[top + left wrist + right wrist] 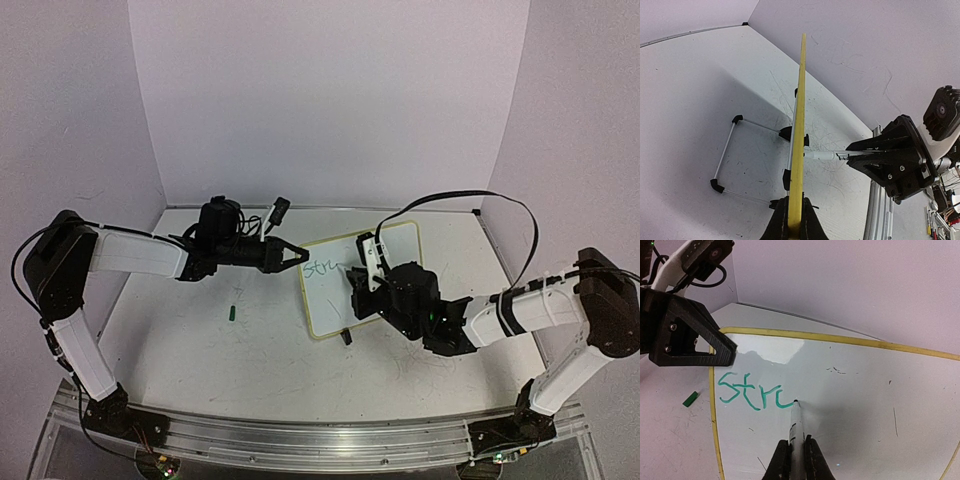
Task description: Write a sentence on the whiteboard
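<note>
Right wrist: right gripper (799,446) clamps marker (796,421) at sentence (754,392) "Strc", bare whiteboard (860,390) rightward; left gripper (795,216) pinches its left edge.

- Left arm (130,250): you see white shells over the long links, with black housings at each joint.
- Right arm (530,312): the same white shells and black joints. A thin black cable (470,194) arcs above it.
- Left gripper (303,256): matt black, with tapering fingers.
- Right gripper (850,155): black, angular wedge fingers with triangular cut-outs, studded with small silver screws (889,175).
</note>
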Robot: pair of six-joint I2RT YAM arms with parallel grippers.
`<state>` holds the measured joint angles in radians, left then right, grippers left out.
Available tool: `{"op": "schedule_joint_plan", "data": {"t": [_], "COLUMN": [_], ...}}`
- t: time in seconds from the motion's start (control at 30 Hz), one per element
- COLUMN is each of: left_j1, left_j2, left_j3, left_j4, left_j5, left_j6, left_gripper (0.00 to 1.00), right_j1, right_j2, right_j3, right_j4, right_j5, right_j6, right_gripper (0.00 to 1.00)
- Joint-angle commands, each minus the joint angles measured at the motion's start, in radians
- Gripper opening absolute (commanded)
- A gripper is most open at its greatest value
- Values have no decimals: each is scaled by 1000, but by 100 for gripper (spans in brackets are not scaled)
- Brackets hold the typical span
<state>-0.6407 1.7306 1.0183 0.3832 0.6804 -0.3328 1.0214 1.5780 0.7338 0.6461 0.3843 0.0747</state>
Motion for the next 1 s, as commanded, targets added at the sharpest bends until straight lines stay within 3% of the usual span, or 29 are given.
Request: {"op": "schedule_joint_plan", "data": {"t": [0.0, 0.8, 0.97], "left_j1": [4, 3, 3], "left_j2": [-39, -40, -43], "left_j3": [19, 21, 20], "left_j4": [29, 29, 29], "left_j5": [3, 4, 2], "left_j6": [28, 28, 30], "left_gripper": [0, 0, 0], "right_j1": [-14, -12, -13], "right_j2": [8, 51, -5], "right_j3": [28, 62, 21], "right_j4": [37, 19, 32], "right_j5": [14, -61, -48], "right_j6": [-13, -16, -5], "right_gripper": [0, 0, 0]}}
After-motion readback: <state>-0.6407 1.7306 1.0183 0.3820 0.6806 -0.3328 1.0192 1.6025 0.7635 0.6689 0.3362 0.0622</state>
